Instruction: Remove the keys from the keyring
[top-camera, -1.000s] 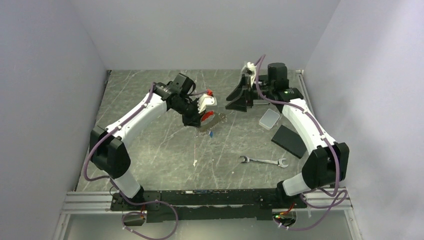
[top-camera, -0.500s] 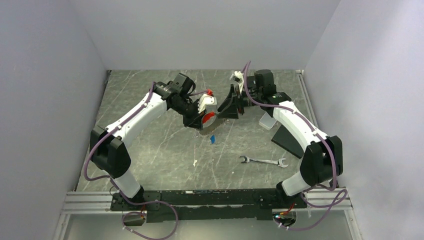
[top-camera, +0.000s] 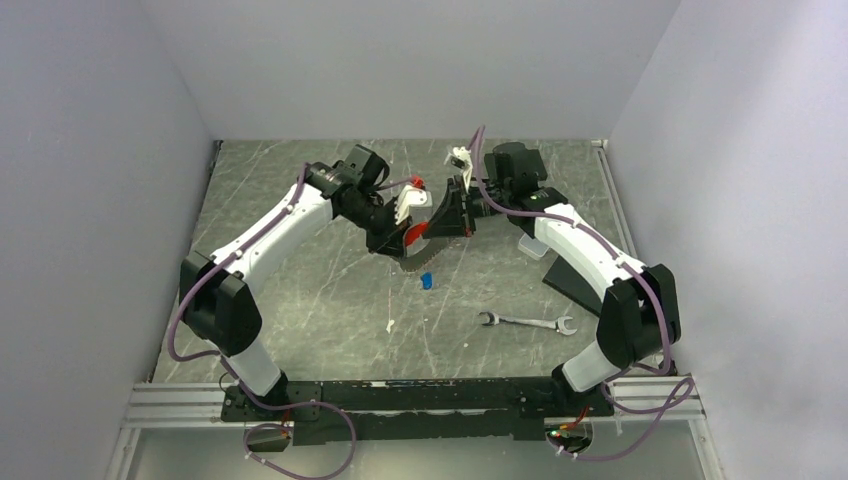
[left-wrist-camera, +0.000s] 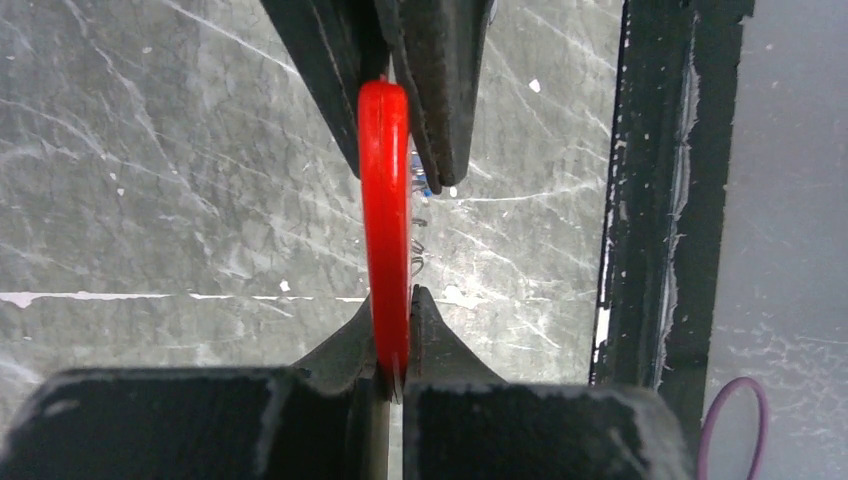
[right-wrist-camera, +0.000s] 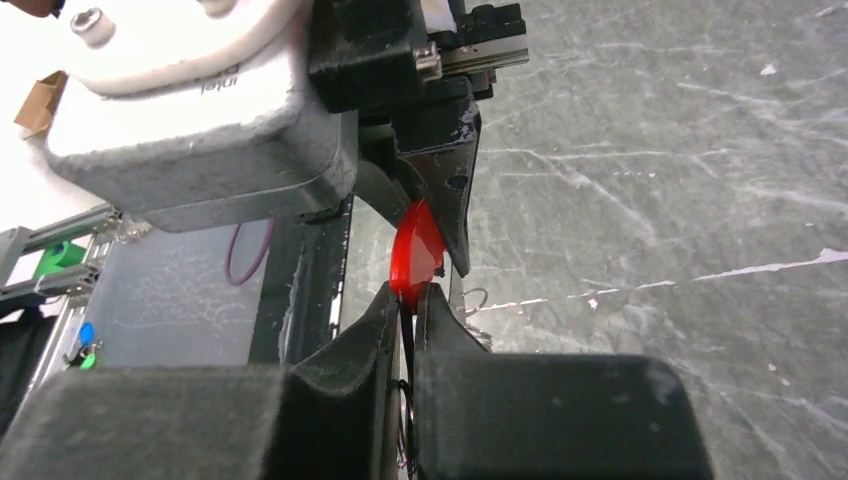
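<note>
Red keyring (left-wrist-camera: 384, 200) pinched at both ends.
We see our left jaws and right jaws both closed tight on it.

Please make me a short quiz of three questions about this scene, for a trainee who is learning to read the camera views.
1. True or false: the wrench lies on the table, apart from the left gripper and the right gripper.
2. Fill in: the small key near the grippers has a ___ head.
3. Both grippers clamp: A) wrench, B) red tag, C) key.
Key: 1 true; 2 blue; 3 B.
</note>
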